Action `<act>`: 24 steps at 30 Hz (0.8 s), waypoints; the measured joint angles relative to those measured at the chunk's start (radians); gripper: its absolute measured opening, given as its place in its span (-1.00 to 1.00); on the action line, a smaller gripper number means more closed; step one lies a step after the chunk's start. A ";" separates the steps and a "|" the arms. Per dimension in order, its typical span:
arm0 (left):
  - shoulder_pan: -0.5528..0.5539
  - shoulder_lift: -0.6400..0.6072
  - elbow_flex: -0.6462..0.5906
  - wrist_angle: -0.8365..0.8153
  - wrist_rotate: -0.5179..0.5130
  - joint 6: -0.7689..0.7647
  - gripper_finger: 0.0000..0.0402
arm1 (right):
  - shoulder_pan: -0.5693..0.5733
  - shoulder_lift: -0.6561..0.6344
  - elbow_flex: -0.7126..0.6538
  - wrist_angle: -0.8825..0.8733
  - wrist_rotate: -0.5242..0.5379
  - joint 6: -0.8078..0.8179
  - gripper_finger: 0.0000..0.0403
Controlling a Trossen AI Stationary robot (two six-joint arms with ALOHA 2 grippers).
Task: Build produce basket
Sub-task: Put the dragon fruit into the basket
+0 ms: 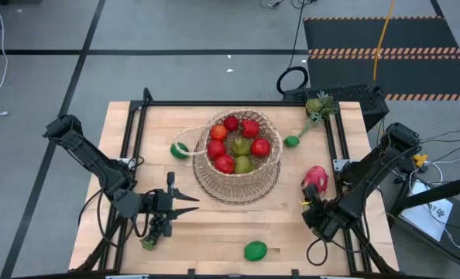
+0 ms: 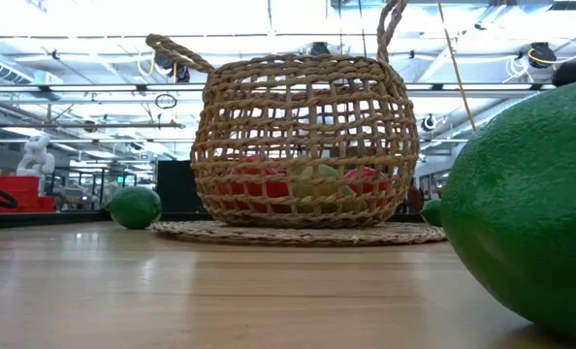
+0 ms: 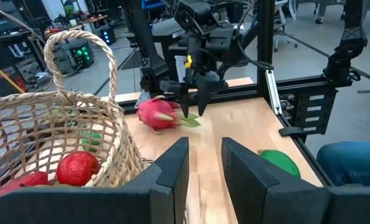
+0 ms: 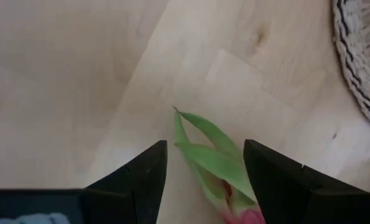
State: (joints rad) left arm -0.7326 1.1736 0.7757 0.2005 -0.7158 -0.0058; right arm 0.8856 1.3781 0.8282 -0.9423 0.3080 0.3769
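The tan woven basket (image 1: 238, 159) stands on the table's middle on its flat round base and holds red round fruits (image 1: 249, 128) and green pears (image 1: 241, 147). My left gripper (image 1: 190, 204) is open and empty, level, just left of the basket's near side; it also shows in the left wrist view (image 3: 203, 168). Dark grapes (image 1: 159, 226) lie on the table beside its wrist. The pink dragon fruit (image 1: 315, 177) lies on the table at the right. My right gripper (image 4: 203, 168) is open, pointing down, its fingers on either side of the fruit's green leaves (image 4: 213, 155) without touching them.
A lime (image 1: 255, 250) lies near the front edge, close to the low camera (image 2: 530, 204). Another lime (image 1: 180, 150) lies left of the basket and a small one (image 1: 291, 141) to its right. A leafy green piece (image 1: 319, 106) lies at the far right corner. Black frame rails (image 1: 133, 132) edge the table.
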 joint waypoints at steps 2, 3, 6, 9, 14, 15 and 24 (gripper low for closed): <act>0.000 0.000 0.000 0.000 0.000 0.000 -0.52 | 0.000 0.000 -0.020 0.014 0.000 0.002 0.03; 0.000 0.000 0.000 0.000 0.000 0.001 -0.52 | 0.000 0.000 -0.029 0.019 -0.001 0.002 0.03; 0.000 0.000 0.000 0.000 0.000 0.001 -0.52 | 0.000 0.000 -0.053 0.027 -0.015 -0.004 0.03; 0.000 0.000 0.000 0.000 0.000 0.001 -0.52 | 0.000 0.000 -0.083 0.050 -0.017 -0.024 0.03; 0.000 0.000 0.000 -0.001 0.000 0.001 -0.52 | 0.000 0.000 -0.119 0.096 0.002 -0.058 0.03; 0.000 0.000 0.000 -0.001 0.000 0.001 -0.52 | 0.000 0.000 -0.119 0.102 0.003 -0.060 0.03; 0.000 0.000 0.000 -0.001 -0.001 0.002 -0.52 | 0.000 0.002 -0.118 0.183 0.028 -0.163 -0.08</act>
State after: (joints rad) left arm -0.7326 1.1736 0.7757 0.1997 -0.7165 -0.0035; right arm 0.8852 1.3796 0.7104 -0.7598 0.3362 0.2139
